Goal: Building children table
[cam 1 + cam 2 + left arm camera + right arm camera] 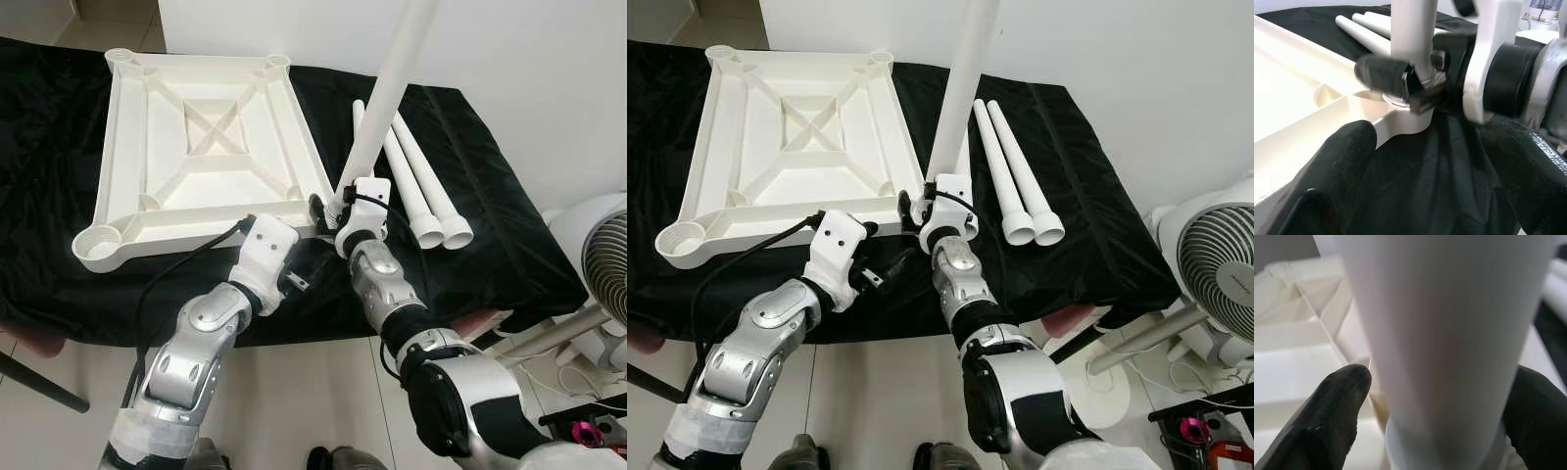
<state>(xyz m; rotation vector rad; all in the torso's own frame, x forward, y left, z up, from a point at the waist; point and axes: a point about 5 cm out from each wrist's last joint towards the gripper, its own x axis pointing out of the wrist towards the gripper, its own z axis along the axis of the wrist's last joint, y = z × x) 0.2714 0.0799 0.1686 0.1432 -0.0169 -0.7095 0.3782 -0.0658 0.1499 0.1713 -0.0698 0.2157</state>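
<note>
The white tabletop [127,147] lies upside down on a black cloth. At its near right corner socket [1400,100], a white table leg [387,88] stands nearly upright. My right gripper [335,208] is open around that leg just above its base. In the right wrist view, the leg [1444,333] sits between the two black fingertips [1327,421]. My left gripper [1435,196] is open just in front of the same corner, over the cloth, with nothing between its fingers [1337,186]. In the left wrist view, a right finger [1381,76] stands beside the leg [1413,34].
Three spare white legs [421,186] lie side by side on the cloth to the right of the tabletop. The near left corner socket [98,243] is empty. A white fan [607,264] stands at the right. The cloth's front edge [323,328] runs just before my arms.
</note>
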